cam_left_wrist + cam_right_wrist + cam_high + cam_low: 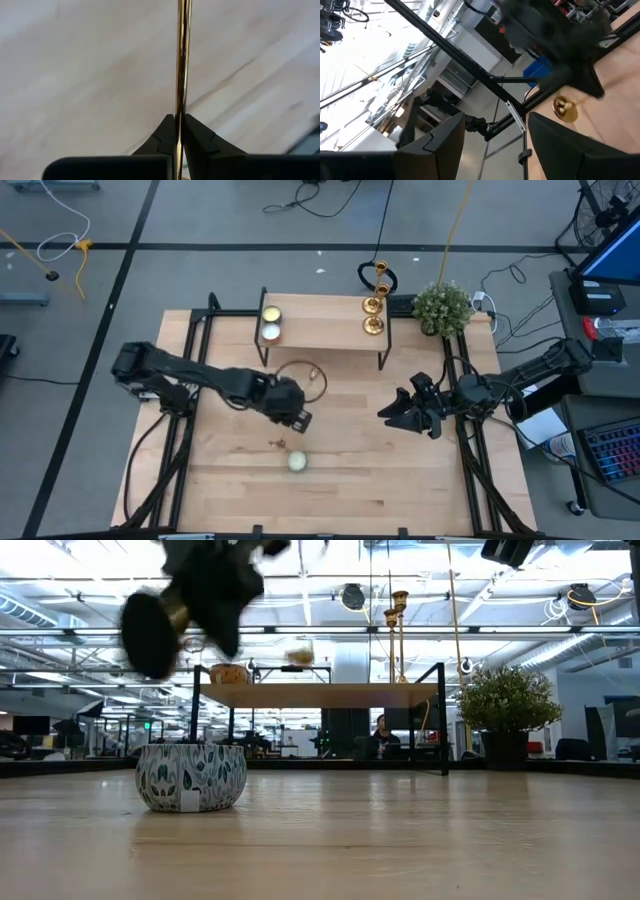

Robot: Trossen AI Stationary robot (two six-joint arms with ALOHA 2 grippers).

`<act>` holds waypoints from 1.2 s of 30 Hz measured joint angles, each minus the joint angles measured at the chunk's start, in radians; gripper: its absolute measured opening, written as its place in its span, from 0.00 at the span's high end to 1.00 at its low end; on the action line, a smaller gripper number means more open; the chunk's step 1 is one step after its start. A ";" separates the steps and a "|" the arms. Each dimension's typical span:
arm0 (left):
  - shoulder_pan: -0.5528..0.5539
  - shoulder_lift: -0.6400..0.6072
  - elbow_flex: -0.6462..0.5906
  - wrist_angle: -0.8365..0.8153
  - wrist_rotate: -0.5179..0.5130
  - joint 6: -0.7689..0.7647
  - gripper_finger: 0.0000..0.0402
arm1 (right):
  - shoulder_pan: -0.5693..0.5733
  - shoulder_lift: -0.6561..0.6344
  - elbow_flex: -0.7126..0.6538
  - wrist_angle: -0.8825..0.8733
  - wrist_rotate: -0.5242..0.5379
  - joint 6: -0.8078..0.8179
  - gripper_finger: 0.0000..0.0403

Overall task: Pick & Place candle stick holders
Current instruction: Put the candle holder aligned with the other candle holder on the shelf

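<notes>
My left gripper (293, 412) is over the table's middle, lifted high, and shut on a thin shiny gold candlestick holder's stem (183, 60). In the low view, a dark round disc with a gold piece (175, 612) shows under this gripper. A gold round end (565, 108) shows in the right wrist view. Two more gold candlestick holders (373, 315) stand upright on their bases on the far wooden shelf (320, 335). My right gripper (405, 413) is open and empty at the table's right, its fingers (445, 140) about half apart. My left gripper pinches the holder's thin stem (181, 107) between its two fingertips. The stem runs straight out past the tips and also back between the fingers. The holder is lifted clear of the table. Which end is up does not show.
A leaf-patterned candle tin (190, 777) sits on the table near the front (297, 462). Two small round candles (270, 323) sit on the shelf's left part. A potted plant (442, 307) stands at the far right. A thin ring (300, 378) shows just beyond my left gripper.
</notes>
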 joint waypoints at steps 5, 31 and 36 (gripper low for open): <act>-0.021 -0.113 0.072 0.137 -0.230 0.082 0.96 | -0.013 0.000 0.000 -0.024 0.021 0.027 0.47; 0.008 0.092 0.204 0.871 -0.084 0.375 0.96 | -0.032 0.002 0.000 0.113 0.080 -0.114 0.47; 0.007 0.091 0.204 0.928 -0.049 0.387 0.96 | -0.033 0.004 0.000 0.112 0.099 -0.115 0.47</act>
